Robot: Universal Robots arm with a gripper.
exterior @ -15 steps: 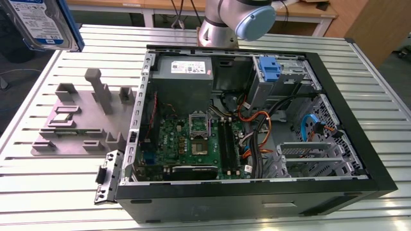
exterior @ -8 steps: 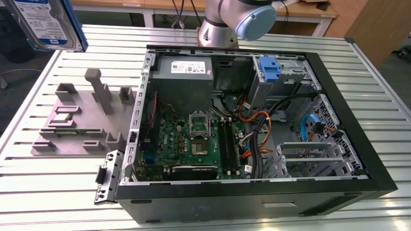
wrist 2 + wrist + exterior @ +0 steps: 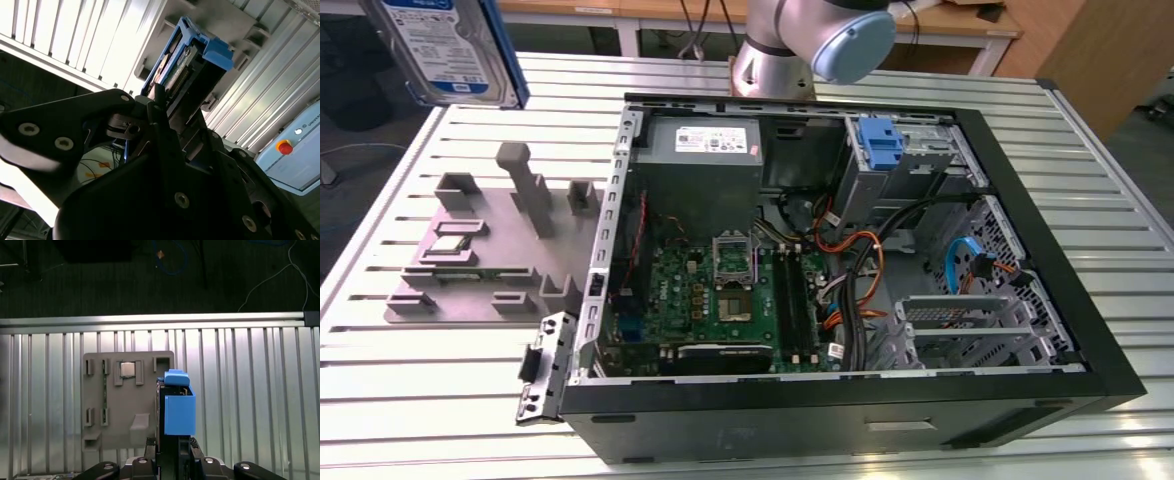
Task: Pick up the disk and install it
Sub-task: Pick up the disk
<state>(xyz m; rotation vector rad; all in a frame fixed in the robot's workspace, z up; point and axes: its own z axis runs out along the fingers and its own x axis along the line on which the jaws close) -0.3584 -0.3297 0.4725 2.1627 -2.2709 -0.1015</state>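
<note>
The disk (image 3: 447, 50), a silver drive with a blue-and-white label and a blue frame, hangs high above the table's far corner at the exterior view's left. In both wrist views it stands on edge between my fingers, its blue frame (image 3: 177, 410) pointing away from the wrist. My gripper (image 3: 172, 452) is shut on the disk (image 3: 195, 65), with the black fingers (image 3: 160, 115) clamping its flat sides. It is lifted above the grey holder plate (image 3: 115, 405).
The open computer case (image 3: 1067, 300) lies on the slatted metal table (image 3: 427, 400), with the motherboard, cables and a blue bracket (image 3: 883, 145) in its drive bay. The grey holder plate (image 3: 480, 250) carries a chip (image 3: 128, 369). The arm's base (image 3: 781, 60) stands behind the case.
</note>
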